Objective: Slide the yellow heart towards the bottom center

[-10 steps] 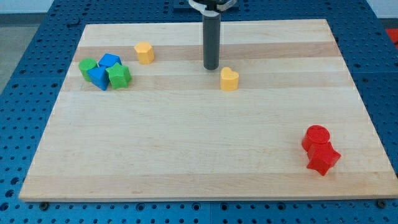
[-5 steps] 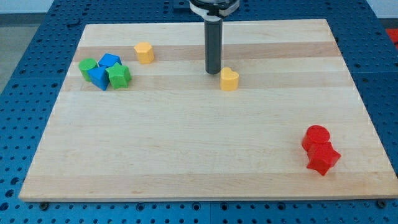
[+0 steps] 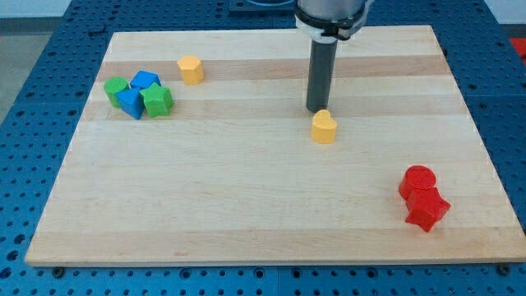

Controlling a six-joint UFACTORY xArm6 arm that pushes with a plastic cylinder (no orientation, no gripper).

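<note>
The yellow heart (image 3: 324, 127) lies on the wooden board (image 3: 246, 205), right of the board's middle in its upper half. My tip (image 3: 316, 110) stands just above the heart toward the view's top and touches or nearly touches its upper left edge. The dark rod rises straight up from there to the arm at the view's top.
A second yellow block (image 3: 191, 70) sits at the upper left. A cluster of two green blocks (image 3: 156, 100) and two blue blocks (image 3: 131, 100) lies at the far left. A red cylinder (image 3: 418, 180) and a red star (image 3: 427, 210) sit at the lower right.
My tip has moved right and toward the view's bottom. The yellow heart has slid with it, a little right and down from where it lay.
</note>
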